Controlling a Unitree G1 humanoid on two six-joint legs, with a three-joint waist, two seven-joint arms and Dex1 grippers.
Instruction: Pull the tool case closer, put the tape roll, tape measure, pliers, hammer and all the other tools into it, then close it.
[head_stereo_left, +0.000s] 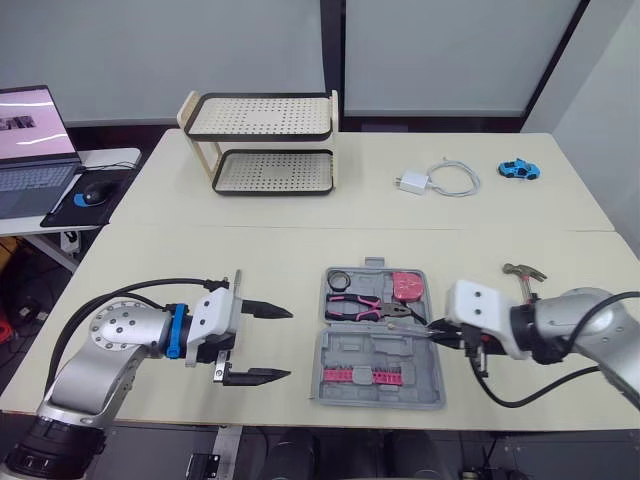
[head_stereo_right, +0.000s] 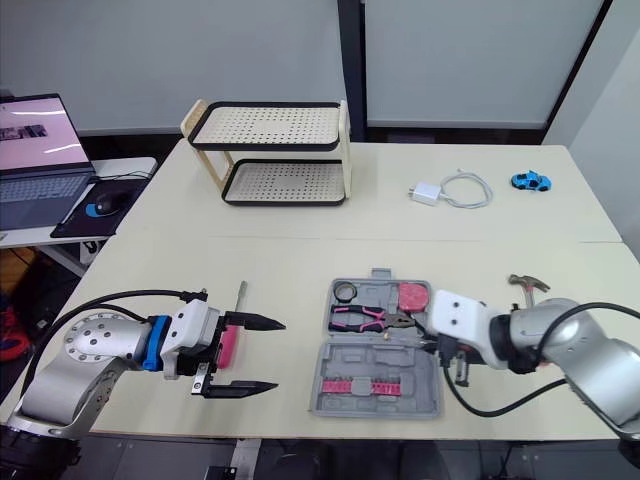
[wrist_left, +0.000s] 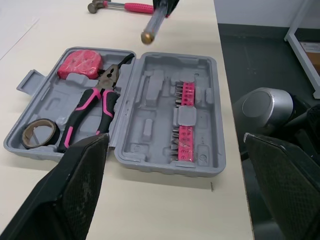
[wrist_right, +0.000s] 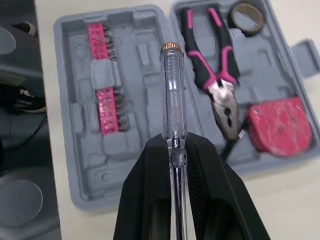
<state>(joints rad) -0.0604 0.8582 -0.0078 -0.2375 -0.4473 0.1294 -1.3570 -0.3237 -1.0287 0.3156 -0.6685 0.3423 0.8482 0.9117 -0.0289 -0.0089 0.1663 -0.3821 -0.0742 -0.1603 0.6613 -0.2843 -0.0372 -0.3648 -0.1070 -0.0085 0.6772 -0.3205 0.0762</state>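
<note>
I see a grey tool case (head_stereo_left: 380, 375) on the cream desk (head_stereo_left: 280, 250). The pliers (head_stereo_left: 358, 308) have pink and black handles. The tape measure (head_stereo_left: 407, 287) and bit strip (wrist_right: 107, 85) are pink, and the tape roll (wrist_left: 36, 144) is dark brown. The screwdriver (wrist_right: 172, 95) is clear with a brass cap. The hammer (wrist_left: 137, 7) has a pink grip. My fingers (wrist_right: 145, 200) are black. The rack (head_stereo_left: 262, 118) has black rims and cream dotted trays.

Looks like an office or lab room: wide pale worktop (head_stereo_left: 300, 240), side desk (head_stereo_left: 112, 157) with open laptop (head_stereo_left: 32, 150) and mouse (head_stereo_left: 93, 195) on a pad (head_stereo_left: 118, 184), grey partition panels (head_stereo_left: 450, 50) behind.
</note>
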